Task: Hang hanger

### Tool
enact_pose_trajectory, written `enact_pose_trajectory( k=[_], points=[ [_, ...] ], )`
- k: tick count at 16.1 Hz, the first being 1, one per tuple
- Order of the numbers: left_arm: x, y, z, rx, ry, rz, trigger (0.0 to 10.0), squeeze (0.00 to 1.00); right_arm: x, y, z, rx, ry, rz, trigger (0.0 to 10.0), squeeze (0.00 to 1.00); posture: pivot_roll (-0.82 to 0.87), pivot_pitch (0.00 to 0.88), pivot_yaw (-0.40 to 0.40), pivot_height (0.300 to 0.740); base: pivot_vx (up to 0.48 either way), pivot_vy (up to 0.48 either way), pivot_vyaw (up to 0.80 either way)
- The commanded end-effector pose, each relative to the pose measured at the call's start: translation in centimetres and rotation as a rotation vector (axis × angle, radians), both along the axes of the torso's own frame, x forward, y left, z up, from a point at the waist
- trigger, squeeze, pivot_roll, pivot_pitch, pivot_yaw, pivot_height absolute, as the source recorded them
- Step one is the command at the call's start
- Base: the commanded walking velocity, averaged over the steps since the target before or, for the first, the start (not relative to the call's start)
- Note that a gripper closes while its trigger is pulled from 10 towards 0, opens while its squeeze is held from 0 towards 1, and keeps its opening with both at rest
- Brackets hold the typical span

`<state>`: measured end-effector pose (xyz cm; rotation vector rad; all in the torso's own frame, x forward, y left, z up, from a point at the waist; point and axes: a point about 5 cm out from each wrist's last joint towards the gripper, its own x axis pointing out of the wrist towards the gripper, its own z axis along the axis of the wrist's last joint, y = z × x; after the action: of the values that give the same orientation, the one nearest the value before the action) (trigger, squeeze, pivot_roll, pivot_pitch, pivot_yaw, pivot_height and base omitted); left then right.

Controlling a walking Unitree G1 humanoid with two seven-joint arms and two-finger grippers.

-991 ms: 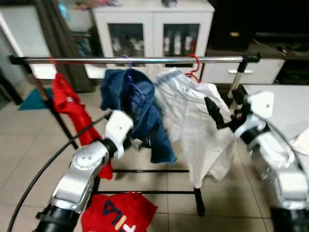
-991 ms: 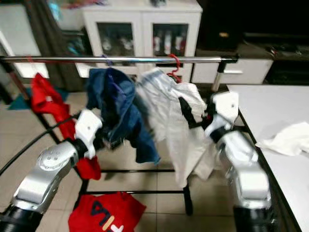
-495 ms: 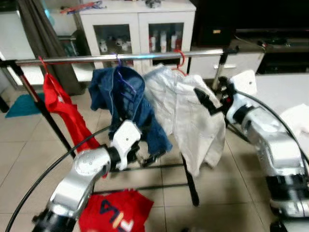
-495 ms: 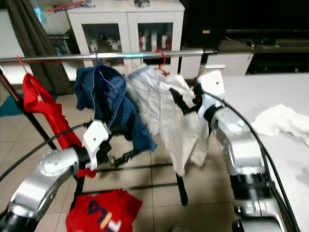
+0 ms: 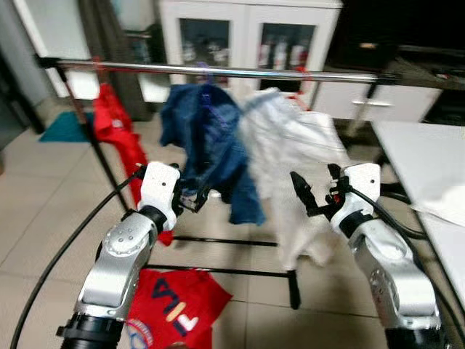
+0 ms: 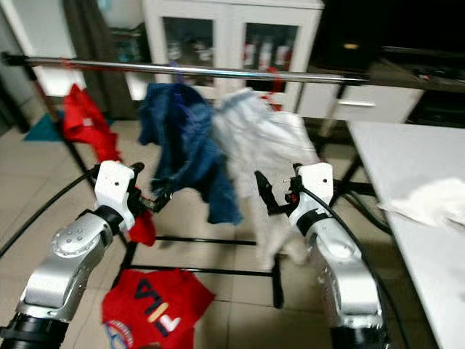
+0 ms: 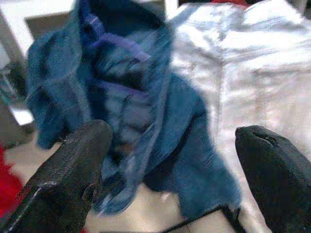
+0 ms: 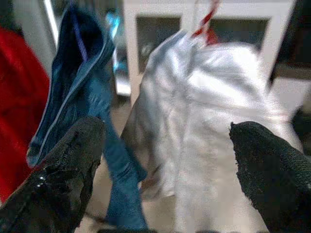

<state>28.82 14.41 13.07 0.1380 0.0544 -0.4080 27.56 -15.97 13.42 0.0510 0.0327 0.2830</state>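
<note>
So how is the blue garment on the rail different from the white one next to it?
The blue garment is dark denim-like cloth, bunched up; the white garment is pale and hangs longer, reaching further toward the floor. The blue one hangs on a purple hanger, the white one on a red hanger. Blue sits toward the robot's left, white toward its right. Both hang from the same metal rail.

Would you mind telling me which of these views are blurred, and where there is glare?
Both eye views are slightly motion-blurred; glare streaks the rail. Left wrist view: blue jacket smeared, fingers sharper. Right wrist view: white shirt washed out and soft.
</note>
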Motion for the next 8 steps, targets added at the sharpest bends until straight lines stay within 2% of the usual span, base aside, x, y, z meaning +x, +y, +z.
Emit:
enact_pose_trajectory(
  k=[1,2,3,4,7,8],
  points=[
    [0.4,-0.7,0.4,-0.006,-0.023,-0.005,10.0,0.84,-0.2,-0.8,0.2,0.014,-0.014,-0.050,10.0,0.00,-0.03,0.000,0.022,0.740,0.000,-0.480,0.00],
    [0.5,-0.7,0.5,-0.001,-0.030,0.004,10.0,0.83,-0.4,-0.7,0.3,0.013,-0.014,-0.052,10.0,0.00,-0.04,0.000,0.031,0.740,0.000,-0.480,0.00],
    [0.5,-0.8,0.5,-0.023,-0.037,0.011,10.0,0.83,-0.5,-0.6,0.4,0.012,-0.017,-0.055,10.0,0.00,-0.04,0.000,0.031,0.740,0.000,0.000,0.00],
    [0.6,-0.9,0.7,-0.027,-0.058,0.023,10.0,0.67,-1.0,-0.7,0.5,0.006,-0.027,-0.076,10.0,0.00,-0.04,0.000,0.032,0.740,0.000,0.000,0.00],
    [0.6,-0.7,0.5,0.009,-0.057,0.044,10.0,0.70,-1.7,-1.4,0.4,-0.015,-0.040,-0.126,10.0,0.00,-0.03,0.000,0.029,0.740,0.000,0.000,0.00],
    [0.4,-0.7,0.5,0.003,-0.064,0.038,10.0,0.71,-1.5,-1.4,0.5,-0.024,-0.041,-0.123,10.0,0.00,-0.03,0.000,0.026,0.740,0.300,0.000,0.00]
  ],
)
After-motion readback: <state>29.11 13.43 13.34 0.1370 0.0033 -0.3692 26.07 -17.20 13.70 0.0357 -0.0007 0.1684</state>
